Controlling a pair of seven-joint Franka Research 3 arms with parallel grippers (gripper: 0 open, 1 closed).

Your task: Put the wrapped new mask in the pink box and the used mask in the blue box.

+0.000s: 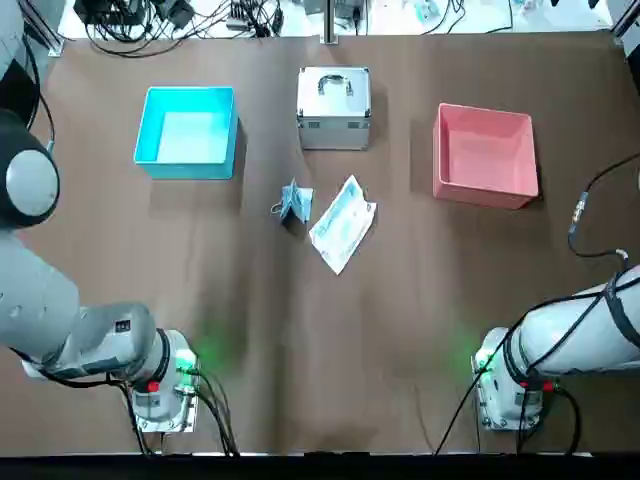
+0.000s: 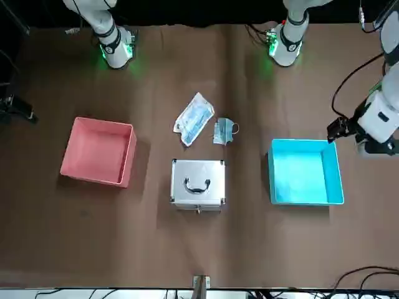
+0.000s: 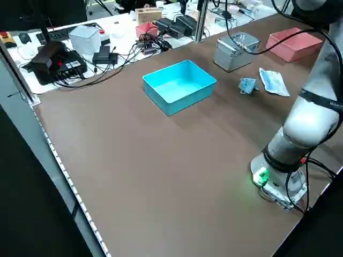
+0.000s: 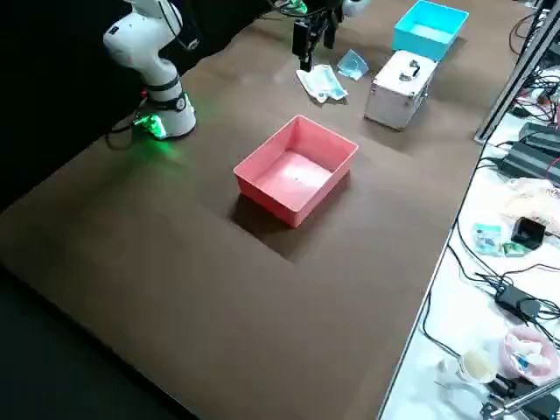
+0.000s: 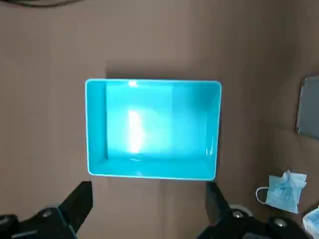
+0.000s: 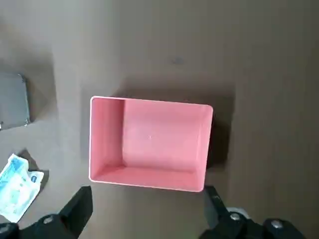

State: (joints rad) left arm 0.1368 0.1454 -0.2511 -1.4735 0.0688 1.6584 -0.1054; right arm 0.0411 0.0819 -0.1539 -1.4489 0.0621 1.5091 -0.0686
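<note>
My left pincer (image 5: 144,206) hangs spread above the blue box (image 5: 152,128), my right pincer (image 6: 144,209) spread above the pink box (image 6: 149,143); both masks lie between on the surface (image 1: 300,330)

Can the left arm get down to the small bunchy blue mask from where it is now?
Probably yes. The small bunchy light-blue used mask lies in the open on the brown table, just apart from the flat clear-wrapped packet. The left tool is open, above the square cyan box, with nothing in between.
</note>
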